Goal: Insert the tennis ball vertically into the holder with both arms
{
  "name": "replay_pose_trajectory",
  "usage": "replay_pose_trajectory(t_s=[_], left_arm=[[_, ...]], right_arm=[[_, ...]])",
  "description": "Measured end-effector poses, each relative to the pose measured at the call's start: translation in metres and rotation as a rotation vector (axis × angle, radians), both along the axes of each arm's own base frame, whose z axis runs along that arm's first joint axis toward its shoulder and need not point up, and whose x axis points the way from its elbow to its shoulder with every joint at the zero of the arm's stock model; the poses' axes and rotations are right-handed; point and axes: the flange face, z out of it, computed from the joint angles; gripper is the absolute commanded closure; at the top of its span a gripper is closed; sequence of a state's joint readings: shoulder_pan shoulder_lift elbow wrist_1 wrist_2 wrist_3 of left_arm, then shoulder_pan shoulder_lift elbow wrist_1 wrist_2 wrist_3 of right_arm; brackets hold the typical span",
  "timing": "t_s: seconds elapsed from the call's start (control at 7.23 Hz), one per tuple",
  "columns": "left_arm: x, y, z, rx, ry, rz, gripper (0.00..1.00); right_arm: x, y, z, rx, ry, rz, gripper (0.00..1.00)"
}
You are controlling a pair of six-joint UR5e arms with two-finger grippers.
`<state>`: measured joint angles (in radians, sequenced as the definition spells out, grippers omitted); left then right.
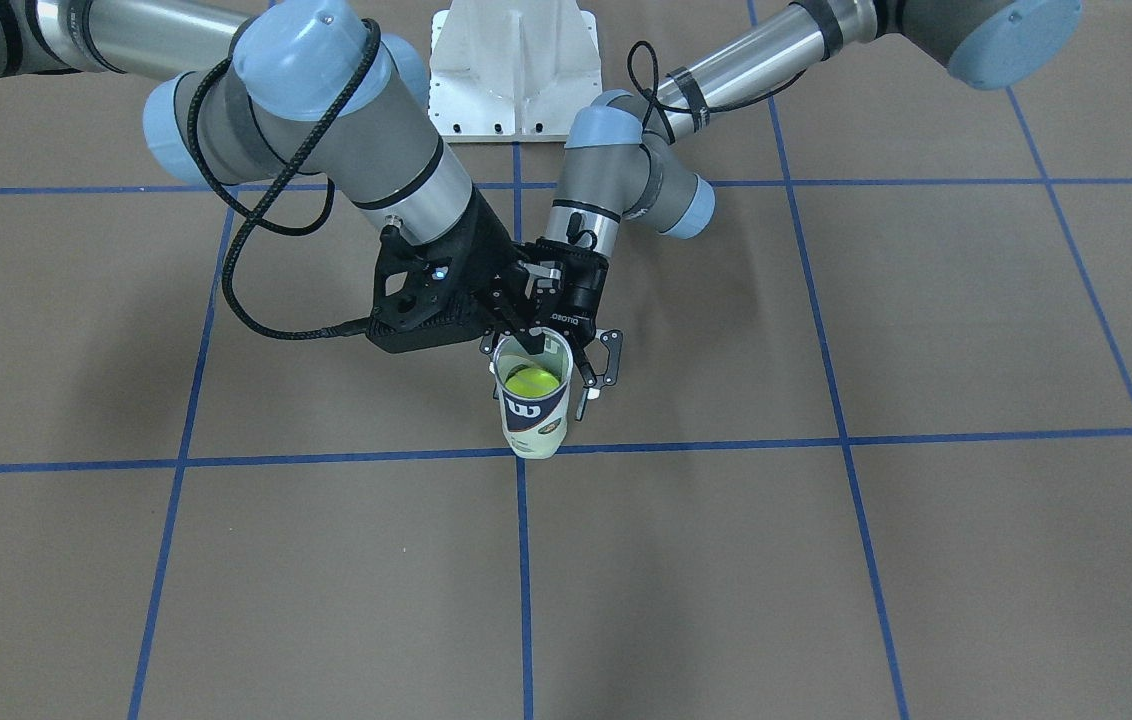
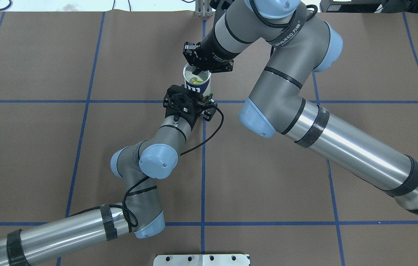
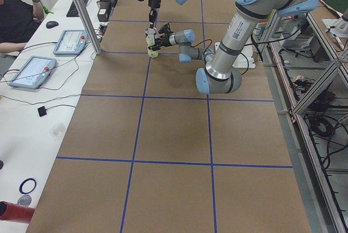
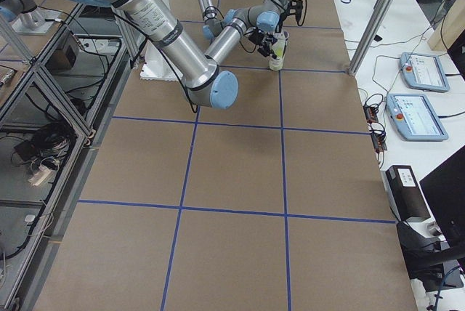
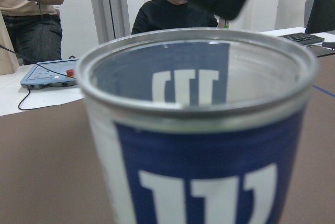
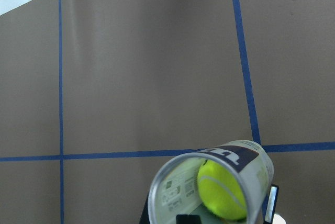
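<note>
The holder (image 1: 532,420), a white and navy can with a white "W", stands upright on the brown table near a blue tape line. A yellow-green tennis ball (image 1: 533,381) lies inside it, and shows in the right wrist view (image 6: 222,190). My left gripper (image 1: 546,388) is open around the holder, a finger on each side, reaching in low (image 2: 197,92). The holder (image 5: 204,130) fills the left wrist view. My right gripper (image 1: 529,347) hangs just above the metal-rimmed mouth (image 2: 196,70), its fingers together in one point and holding nothing.
The white pedestal base (image 1: 514,65) stands behind the holder on the robot's side. In the side views, a white side table with tablets (image 3: 32,69) and a metal post (image 3: 81,10) stand beyond the holder. Operators sit there.
</note>
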<state>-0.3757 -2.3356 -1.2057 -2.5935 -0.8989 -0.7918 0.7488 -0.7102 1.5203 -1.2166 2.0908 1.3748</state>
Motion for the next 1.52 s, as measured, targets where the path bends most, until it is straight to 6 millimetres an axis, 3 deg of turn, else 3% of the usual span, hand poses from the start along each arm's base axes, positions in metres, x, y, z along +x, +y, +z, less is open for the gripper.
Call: replay_pose_trajectory(t_s=[0.14,0.41,0.97,1.24,1.52], left_arm=[[0.0,0.0,0.0,0.0,-0.002,0.0,0.0],[0.0,0.0,0.001,-0.002,-0.01,0.003,0.0],[0.002,0.008,-0.004,-0.009,-0.021,0.037,0.0],[-0.001,0.031,0.001,-0.01,-0.025,0.065,0.0],[-0.005,0.077,0.004,-0.017,-0.043,0.124,0.0]], right_arm=[[0.001,0.001,-0.002,0.002,-0.003,0.0,0.0],[0.006,0.0,-0.007,0.01,-0.011,0.0,0.0],[0.038,-0.017,-0.016,0.002,-0.033,0.013,0.0],[0.056,-0.028,-0.021,-0.004,-0.046,0.017,0.0],[0.068,-0.033,-0.025,-0.005,-0.056,0.013,0.0]])
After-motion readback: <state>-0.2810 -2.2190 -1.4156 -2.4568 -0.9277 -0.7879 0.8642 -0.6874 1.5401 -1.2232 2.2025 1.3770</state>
